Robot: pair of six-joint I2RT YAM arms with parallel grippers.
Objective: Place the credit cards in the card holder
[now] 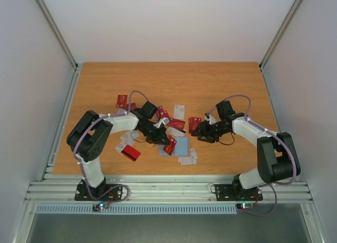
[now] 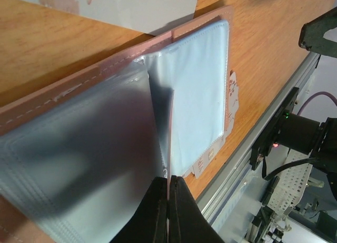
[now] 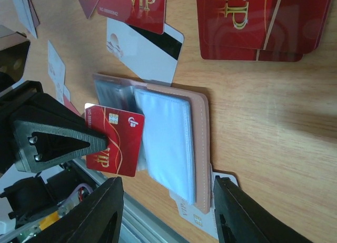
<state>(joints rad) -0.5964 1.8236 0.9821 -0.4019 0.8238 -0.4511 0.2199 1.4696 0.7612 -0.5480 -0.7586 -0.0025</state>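
Note:
The card holder (image 1: 182,145) lies open on the table, its light blue-grey pockets up; it also shows in the left wrist view (image 2: 200,90) and the right wrist view (image 3: 166,143). My left gripper (image 1: 162,137) is shut on a red credit card (image 3: 117,140) with gold lettering. It holds the card on edge (image 2: 170,148) at the holder's left pocket stack. My right gripper (image 3: 168,211) is open and empty, hovering just right of the holder (image 1: 202,133). Several other credit cards lie scattered around, red (image 1: 178,124) and white (image 1: 187,159).
A stack of red cards (image 3: 255,21) and a white card with a black stripe (image 3: 142,50) lie beyond the holder. A white card (image 3: 197,217) is tucked under its near edge. A red card (image 1: 130,153) lies by the left arm. The table's metal front rail (image 1: 168,190) is close.

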